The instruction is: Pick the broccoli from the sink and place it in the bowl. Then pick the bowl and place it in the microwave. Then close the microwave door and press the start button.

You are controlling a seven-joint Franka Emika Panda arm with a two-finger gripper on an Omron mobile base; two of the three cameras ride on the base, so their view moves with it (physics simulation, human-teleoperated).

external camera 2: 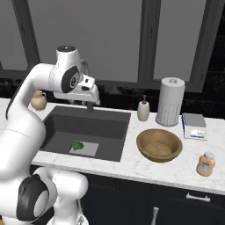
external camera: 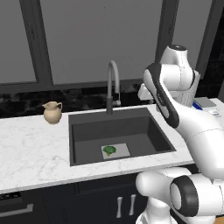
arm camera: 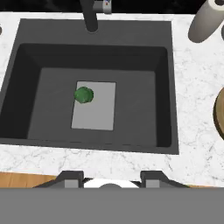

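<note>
Pincer (arm camera: pixel 112 180) (jaws apart, empty) high above sink (arm camera: pixel 26 105); broccoli (arm camera: pixel 83 95) on drain plate, walls well clear.

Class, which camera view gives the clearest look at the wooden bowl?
The right base view: the whole bowl sits unobstructed on the counter right of the sink. The hand view catches only a sliver of its rim at the right edge. The left base view gives nothing useful on it.

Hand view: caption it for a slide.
Looking down into the sink, the broccoli sits on the pale drain plate beneath the faucet.
</note>
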